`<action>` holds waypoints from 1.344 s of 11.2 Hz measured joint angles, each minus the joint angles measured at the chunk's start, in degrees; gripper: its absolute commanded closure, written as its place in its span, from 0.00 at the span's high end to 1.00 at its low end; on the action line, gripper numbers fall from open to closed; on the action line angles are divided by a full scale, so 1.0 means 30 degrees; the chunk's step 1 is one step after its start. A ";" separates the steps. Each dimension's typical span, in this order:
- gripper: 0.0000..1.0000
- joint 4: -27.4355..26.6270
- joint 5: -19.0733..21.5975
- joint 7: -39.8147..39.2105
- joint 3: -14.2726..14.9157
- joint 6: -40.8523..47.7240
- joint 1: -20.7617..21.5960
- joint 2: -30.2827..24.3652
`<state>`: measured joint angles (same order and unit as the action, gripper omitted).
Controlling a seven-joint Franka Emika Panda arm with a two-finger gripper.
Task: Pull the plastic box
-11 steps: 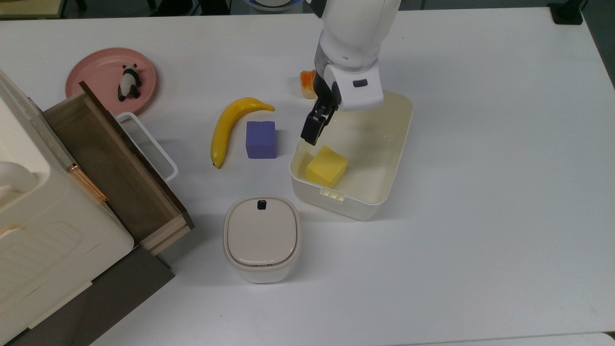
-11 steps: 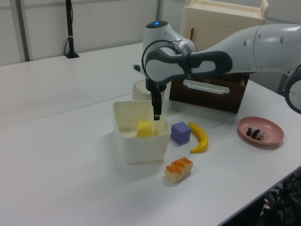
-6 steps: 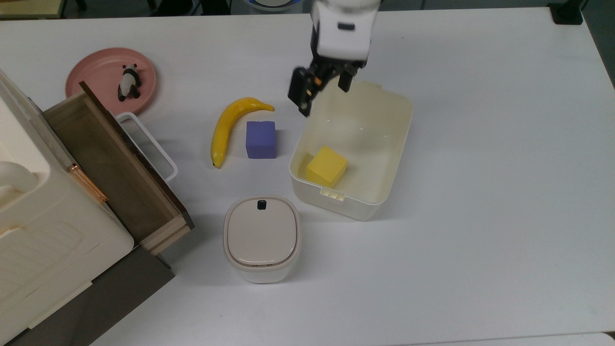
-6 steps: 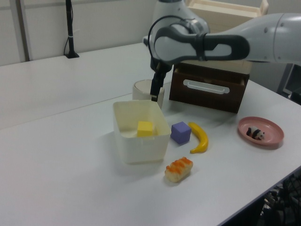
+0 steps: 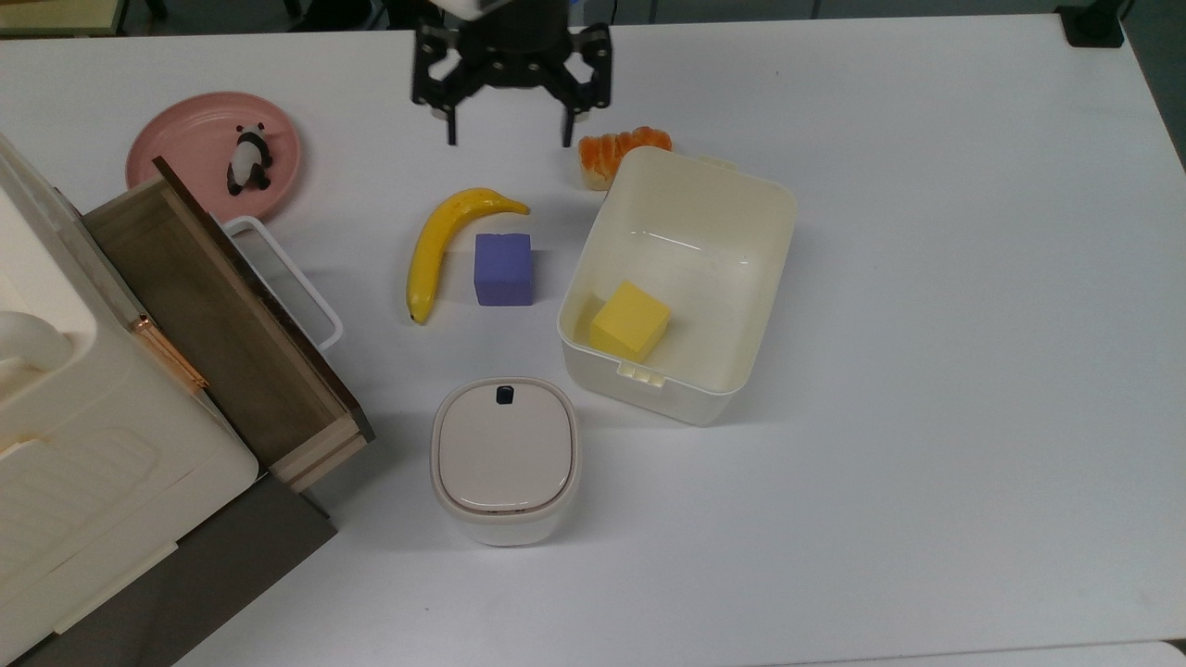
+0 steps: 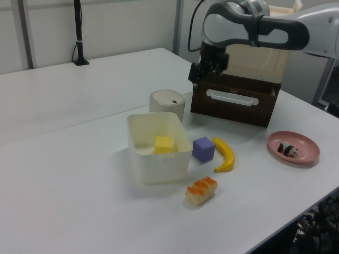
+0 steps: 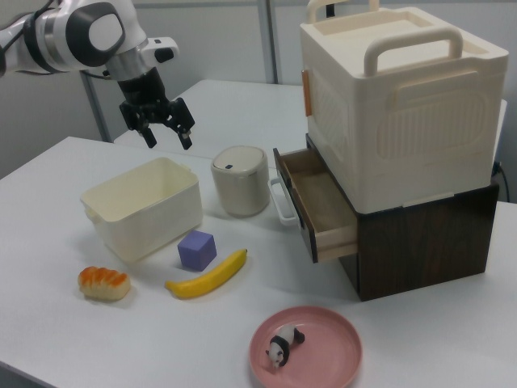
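Observation:
The plastic box [image 5: 774, 278] is a cream-white lidless tub standing right of centre in the top view, with a yellow block [image 5: 630, 320] on its floor. In the left view the plastic box [image 6: 159, 161] sits mid-table, and in the right view the plastic box [image 7: 145, 212] is at the left. My gripper [image 5: 508, 134] hangs open and empty, high above the table, beyond the box's far left corner in the top view. My gripper [image 7: 168, 139] is above and behind the box in the right view, and my gripper [image 6: 195, 75] is in front of the cabinet in the left view.
A banana [image 5: 445, 243] and a purple cube [image 5: 503, 269] lie left of the box in the top view. A lidded round-cornered bin [image 5: 505, 459] stands in front of them. An orange bread piece [image 5: 616, 153] lies near the box's far corner. A pink plate [image 5: 185, 153] and a cabinet with an open drawer [image 5: 222, 324] fill the top view's left.
My gripper has lifted away from the box's left wall, risen and swung to the top view's upper left, with its fingers now spread wide. The box and yellow block have not moved.

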<state>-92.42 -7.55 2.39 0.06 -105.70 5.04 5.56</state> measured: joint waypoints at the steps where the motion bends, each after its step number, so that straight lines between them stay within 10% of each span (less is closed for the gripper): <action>1: 1.00 0.0003 0.0000 0.0824 -0.0014 0.0351 -0.0221 -0.0180; 15: 1.00 0.0006 0.3214 0.1580 -0.0015 0.3124 -0.0332 -0.1917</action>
<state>-92.40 2.09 7.13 0.01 -96.33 4.04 -0.19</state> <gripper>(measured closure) 0.000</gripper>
